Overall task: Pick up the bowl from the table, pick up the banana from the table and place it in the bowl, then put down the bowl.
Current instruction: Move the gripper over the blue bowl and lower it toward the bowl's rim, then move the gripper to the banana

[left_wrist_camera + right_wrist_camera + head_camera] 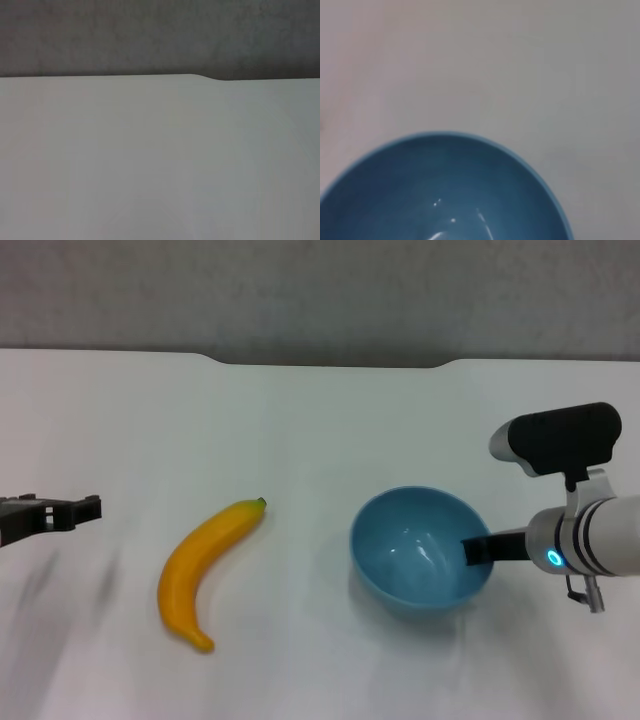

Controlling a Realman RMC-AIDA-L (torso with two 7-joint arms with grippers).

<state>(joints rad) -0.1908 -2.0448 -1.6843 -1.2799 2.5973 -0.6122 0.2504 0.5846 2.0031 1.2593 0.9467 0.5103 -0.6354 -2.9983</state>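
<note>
The banana (pixel 203 568) lies diagonally, stem toward the bowl (pixel 420 552); finger states unclear.

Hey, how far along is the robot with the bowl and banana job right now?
Nothing looks finished. The right gripper is at the bowl, one finger reaching over its rim, so picking it up appears under way. The banana lies untouched on the table, with the left gripper off to its left. Left: loading the banana and setting the bowl down.
</note>
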